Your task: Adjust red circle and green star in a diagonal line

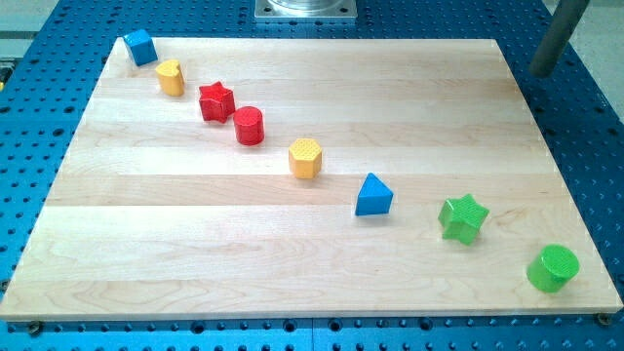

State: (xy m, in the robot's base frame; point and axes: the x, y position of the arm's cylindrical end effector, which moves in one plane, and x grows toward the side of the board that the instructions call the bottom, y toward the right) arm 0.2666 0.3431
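Observation:
The red circle (250, 126) stands on the wooden board (195, 244), left of centre towards the view's top. The green star (462, 217) stands at the lower right. Both lie in a diagonal row of blocks running from the view's top left to its bottom right. My tip (543, 71) is at the view's top right, just beyond the board's right edge over the blue table. It is far from both blocks and touches none.
The same row holds a blue cube (141, 46), a yellow block (171, 77), a red star (216, 101) touching the red circle, a yellow hexagon (305, 157), a blue triangle (373, 195) and a green circle (554, 267).

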